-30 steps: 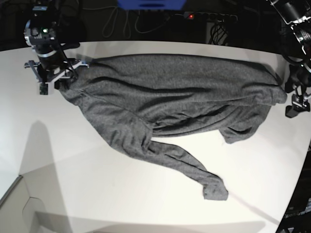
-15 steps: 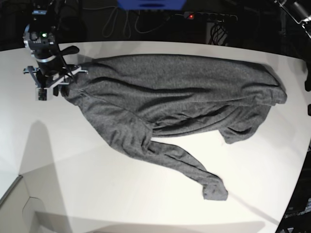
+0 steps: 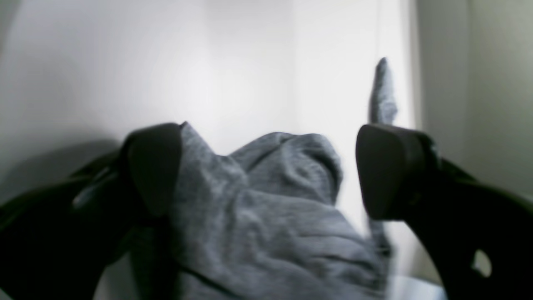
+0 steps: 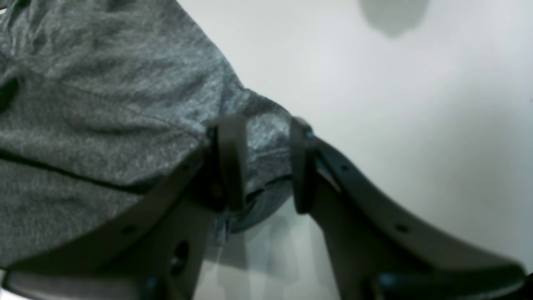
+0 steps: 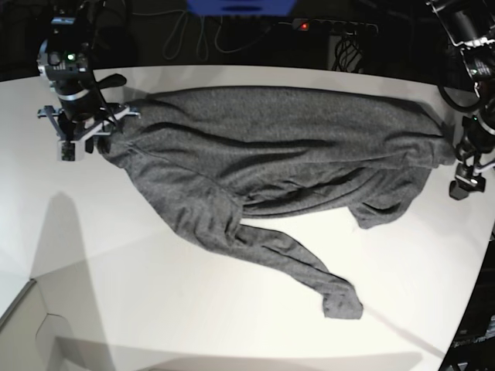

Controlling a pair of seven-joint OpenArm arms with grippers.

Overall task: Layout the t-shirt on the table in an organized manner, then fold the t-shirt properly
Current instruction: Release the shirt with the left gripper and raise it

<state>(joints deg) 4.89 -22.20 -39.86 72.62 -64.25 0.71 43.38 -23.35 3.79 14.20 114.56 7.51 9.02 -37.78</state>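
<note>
Right fingers [image 4: 260,164] stand part open over a corner of the t-shirt [image 5: 271,154] lying crumpled on the bench [image 5: 155,309]; left fingers [image 3: 266,171] stand released astride the shirt's opposite end.

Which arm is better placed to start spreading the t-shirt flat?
The right one, probably: the right end effector is already part open over an edge of the t-shirt. The left end effector stands open with cloth between its fingers, gripping nothing yet.

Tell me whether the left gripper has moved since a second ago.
Yes. In the base view the left gripper swung out of sight, then returned beside the t-shirt end, slightly lower against the table edge.
</note>
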